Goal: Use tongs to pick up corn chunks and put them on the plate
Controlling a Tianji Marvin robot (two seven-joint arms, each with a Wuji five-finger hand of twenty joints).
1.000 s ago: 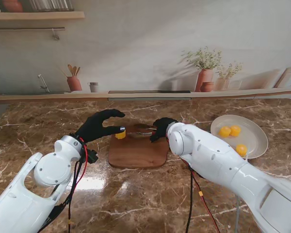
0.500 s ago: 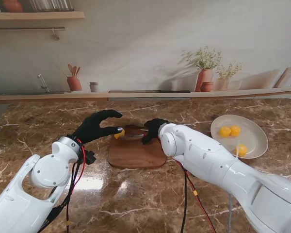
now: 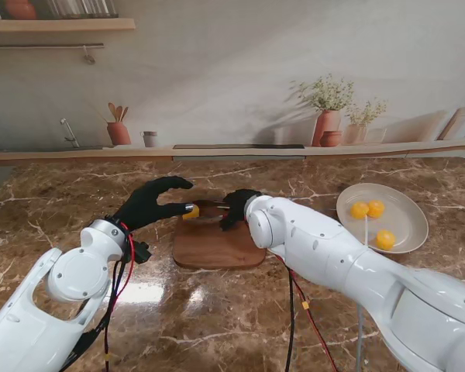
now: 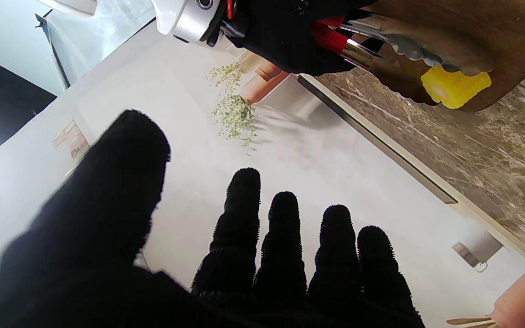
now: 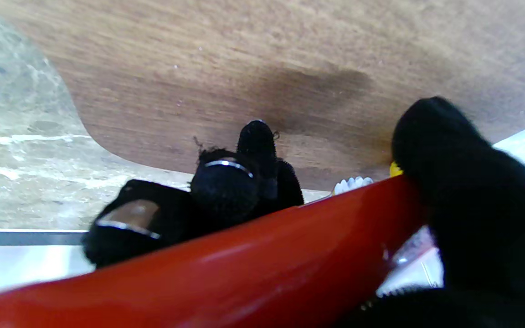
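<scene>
The right hand [image 3: 234, 208] is closed around the red-handled tongs [image 4: 381, 38], whose tips are at the corn chunk [image 3: 191, 211] on the far left corner of the wooden board [image 3: 217, 244]; three more chunks [image 3: 370, 218] lie on the white plate [image 3: 407, 203], well apart to the right on the desk [image 3: 217, 318]. The left hand [image 3: 149, 203] is held open and empty well above the table. Compared with one second ago, the right hand and tongs are seen shifted leftward across the board toward the chunk.

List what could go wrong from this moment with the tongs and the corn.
1. The corn sits at the board's edge; a nudge from the tongs could push it onto the counter.
2. The left hand, open, hovers high above the corn, so the tongs may bump its fingers if lifted high.
3. The right hand grips the red handles near their end; the hold may twist when squeezing.
</scene>
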